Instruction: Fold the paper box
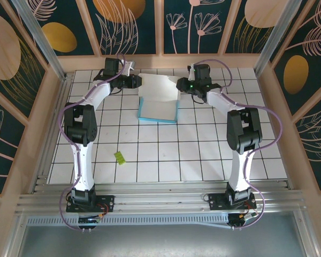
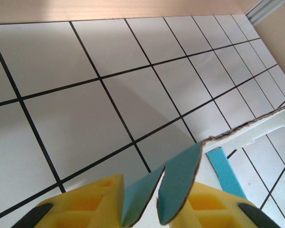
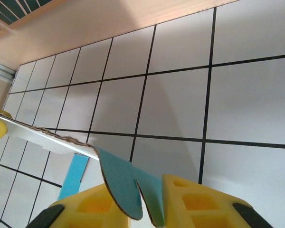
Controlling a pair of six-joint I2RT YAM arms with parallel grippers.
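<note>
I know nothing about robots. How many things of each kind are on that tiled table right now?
robot arms: 2, the left arm and the right arm
paper box: 1, teal outside and white inside
yellow-green scrap: 1
Total: 4

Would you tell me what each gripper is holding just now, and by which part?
Both hold the paper box: the left gripper pinches teal flaps at its far left corner, the right gripper teal flaps at its far right corner.
</note>
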